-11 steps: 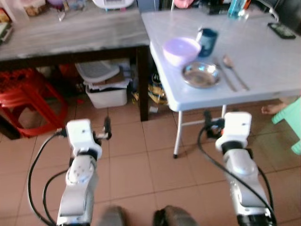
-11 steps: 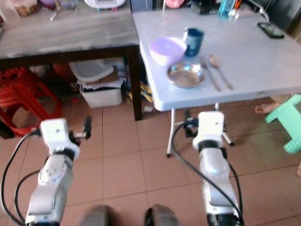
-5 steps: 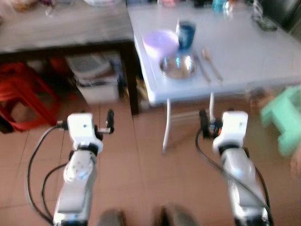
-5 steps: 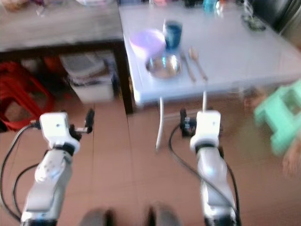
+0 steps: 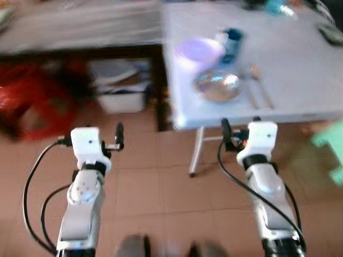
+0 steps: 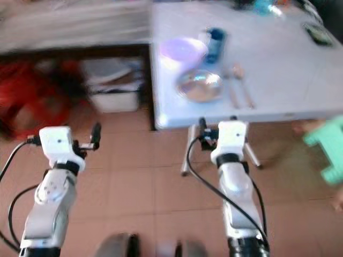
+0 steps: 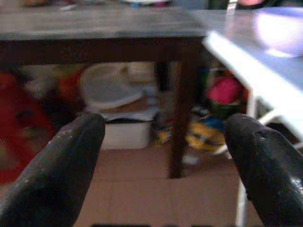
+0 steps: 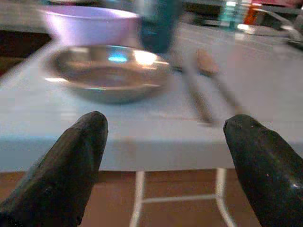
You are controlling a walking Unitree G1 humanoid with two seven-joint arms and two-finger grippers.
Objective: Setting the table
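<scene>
On the white folding table [image 5: 300, 59] sit a lilac bowl [image 5: 197, 50], a dark blue cup [image 5: 232, 42], a shiny steel plate [image 5: 217, 85] and a spoon with another utensil [image 5: 258, 91] beside it. My right gripper [image 8: 161, 156] is open, held just before the table's near edge, level with the plate [image 8: 109, 71]. My left gripper [image 7: 165, 161] is open too, held over the floor and facing the space under the dark wooden table [image 7: 94, 28]. Both hold nothing.
A dark wooden table [image 5: 80, 27] stands to the left with a white bin [image 5: 123, 96] and a red stool [image 5: 32, 101] under it. A green stool [image 5: 332, 144] is at the right. A phone [image 6: 317, 33] lies on the white table.
The camera has swung, so the whole scene shifted right and nearer in the picture; both arms keep their pose with open fingers. The picture is blurred by motion.
</scene>
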